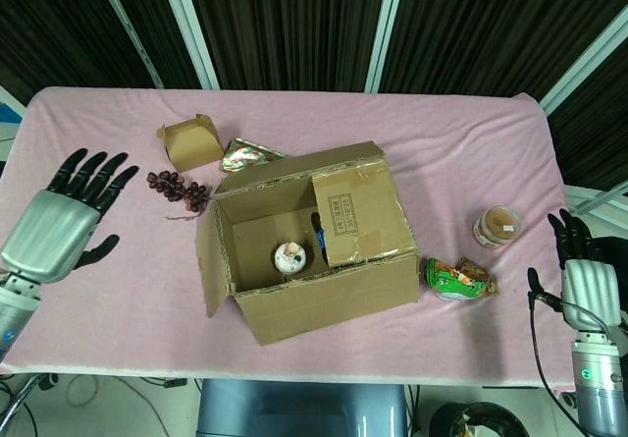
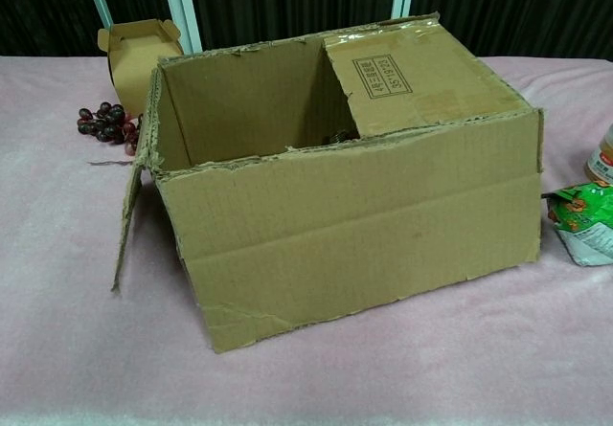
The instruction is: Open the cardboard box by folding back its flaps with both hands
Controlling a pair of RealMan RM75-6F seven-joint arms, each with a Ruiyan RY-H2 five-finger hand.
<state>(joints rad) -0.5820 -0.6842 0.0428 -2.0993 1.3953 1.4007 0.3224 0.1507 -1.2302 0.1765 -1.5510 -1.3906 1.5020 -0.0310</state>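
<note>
The cardboard box (image 1: 309,250) stands mid-tabletop, left flap (image 1: 208,270) folded down outside, right flap (image 1: 355,213) not yet opened. Left hand (image 1: 59,223), well left of it, spreads its fingers wide, empty; right hand (image 1: 586,285), far right, fingers straight, empty.

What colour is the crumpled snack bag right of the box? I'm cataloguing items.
Mainly green, with orange and white print. The snack bag shows best in the head view; the chest view cuts it off.

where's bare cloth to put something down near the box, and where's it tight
Free: the wide strip behind the cardboard box toward the far table edge, and the left side between the left hand and the folded-down flap. Crowded: grapes, small carton and foil packet at the back-left; green snack bag and jar at right.
</note>
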